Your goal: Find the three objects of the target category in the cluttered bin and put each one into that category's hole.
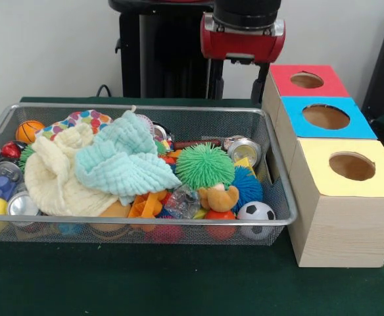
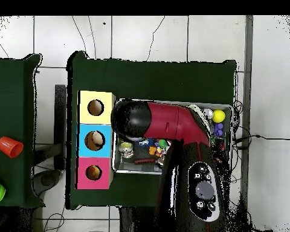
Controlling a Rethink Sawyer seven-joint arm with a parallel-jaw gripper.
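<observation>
The wire mesh bin [image 1: 146, 222] lies on the green table, full of clutter. An orange-brown toy figure [image 1: 221, 197] lies near its front rim, beside the soccer ball. An orange toy [image 1: 146, 205] lies left of it, half under the cloths. I see no yellow duck. The red-topped box with its round hole [image 1: 306, 80] stands farthest back in the row of boxes; it also shows in the overhead view [image 2: 93, 173]. The arm's red and black link [image 1: 242, 33] and the gripper's dark fingers show at the top. In the overhead view the arm [image 2: 171, 124] covers most of the bin [image 2: 135, 171]. The gripper is hidden there.
A blue-topped box [image 1: 326, 117] and a yellow-topped box [image 1: 352, 166] stand in front of the red one. A pale yellow cloth [image 1: 54, 174] and a mint cloth [image 1: 123, 158] cover the bin's left half. A green spiky ball [image 1: 204, 166], a blue spiky ball [image 1: 248, 186], a soccer ball [image 1: 256, 212] and cans lie around.
</observation>
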